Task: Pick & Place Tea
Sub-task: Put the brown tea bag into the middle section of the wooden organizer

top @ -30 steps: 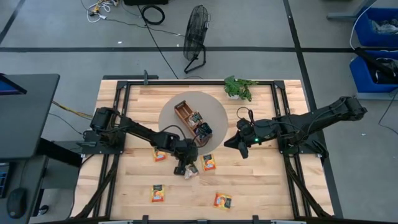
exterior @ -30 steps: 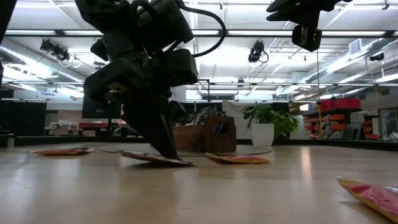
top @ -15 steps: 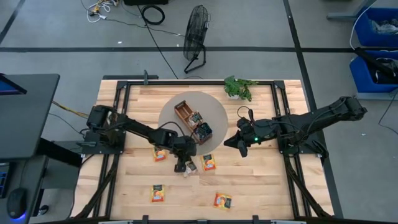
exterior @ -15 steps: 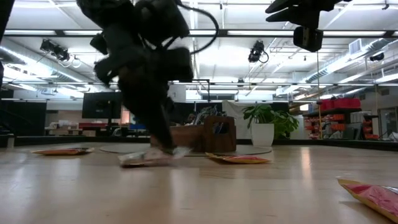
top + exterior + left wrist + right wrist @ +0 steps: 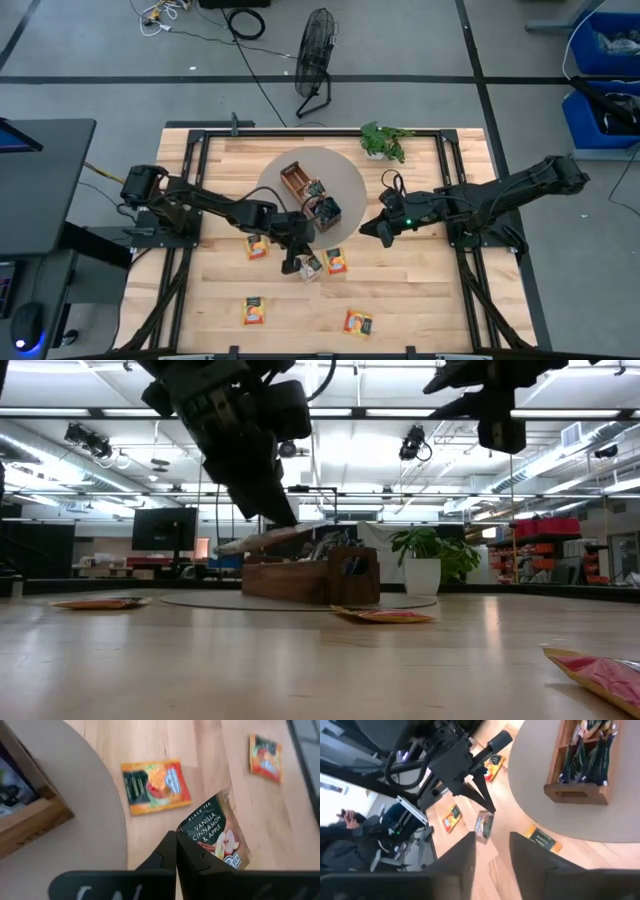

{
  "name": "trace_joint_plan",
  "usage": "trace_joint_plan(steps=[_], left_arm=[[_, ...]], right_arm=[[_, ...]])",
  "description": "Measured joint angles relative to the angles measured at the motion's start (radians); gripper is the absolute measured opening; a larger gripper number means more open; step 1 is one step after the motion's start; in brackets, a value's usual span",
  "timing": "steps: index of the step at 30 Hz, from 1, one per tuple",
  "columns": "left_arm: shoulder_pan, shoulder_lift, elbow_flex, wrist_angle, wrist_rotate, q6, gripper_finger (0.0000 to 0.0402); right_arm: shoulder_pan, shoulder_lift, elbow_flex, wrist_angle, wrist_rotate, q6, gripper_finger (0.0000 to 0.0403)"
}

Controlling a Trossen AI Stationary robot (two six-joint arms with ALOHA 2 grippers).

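The left gripper (image 5: 297,264) is clamped tight on a pale beige tea sachet (image 5: 220,836), lifted clear of the table (image 5: 420,300) just beside the round mat (image 5: 350,180) with the wooden tray (image 5: 296,180). The right gripper (image 5: 368,228) hovers over the mat's other edge, fingers (image 5: 527,851) parted with nothing between them. Only the left wrist view shows the sachet's label, "Vanilla, Cinnamon & Apple"; the low view shows it tilted in the air.
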Motion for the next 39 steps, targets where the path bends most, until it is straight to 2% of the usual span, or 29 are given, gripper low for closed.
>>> trace_joint_plan(steps=[6, 11, 22, 32, 39], left_arm=[[0.028, -0.023, 0.002, 0.05, -0.003, -0.042, 0.0001], [0.055, -0.032, 0.018, 0.064, 0.006, -0.063, 0.0], [0.08, -0.035, 0.084, 0.057, 0.009, -0.061, 0.0], [0.08, -0.035, 0.089, 0.07, 0.009, -0.066, 0.0], [0.08, -0.035, 0.089, 0.076, 0.009, -0.069, 0.0]], right_arm=[[-0.002, 0.076, 0.0, 0.08, -0.005, 0.08, 0.0208], [-0.003, 0.162, 0.001, 0.154, -0.064, 0.132, 0.0243], [-0.035, 0.275, 0.001, 0.314, -0.14, 0.178, 0.0229], [-0.057, 0.279, 0.001, 0.3, -0.206, 0.183, 0.0219], [-0.061, 0.281, 0.001, 0.274, -0.207, 0.175, 0.0219]])
